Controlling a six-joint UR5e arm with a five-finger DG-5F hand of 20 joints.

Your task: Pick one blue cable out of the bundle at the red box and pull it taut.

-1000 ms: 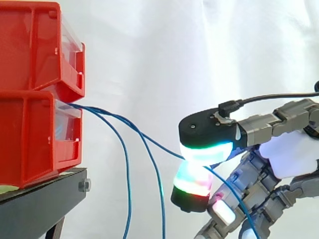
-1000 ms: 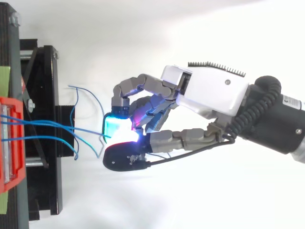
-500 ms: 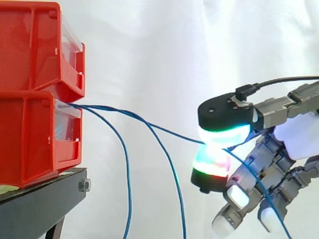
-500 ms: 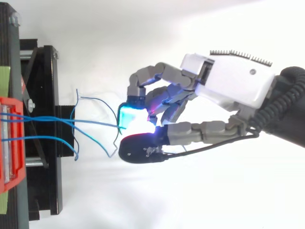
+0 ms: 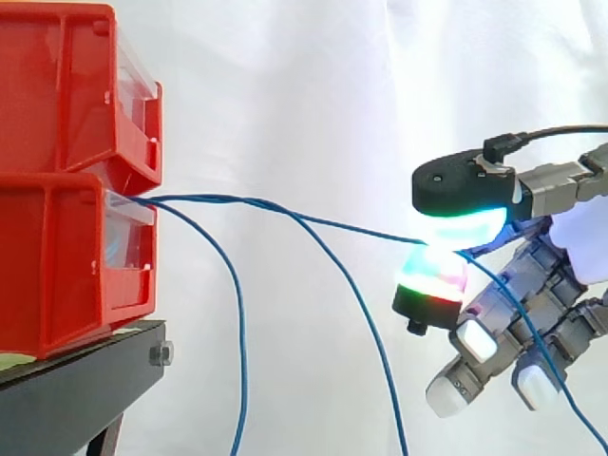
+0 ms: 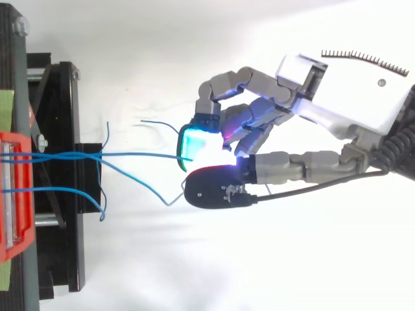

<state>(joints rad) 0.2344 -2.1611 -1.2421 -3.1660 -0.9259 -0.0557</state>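
A black stand [image 5: 81,385] is carrying two stacked red bins. The lower red bin [image 5: 57,271] is sitting directly on the stand's top, its front reaching close to the stand's right edge in the side view. The upper red bin [image 5: 62,85] is resting on the lower one.

Glossy red plastic bins [image 5: 66,180], matt black stand [image 5: 76,389], white cloth curtain [image 5: 285,95].
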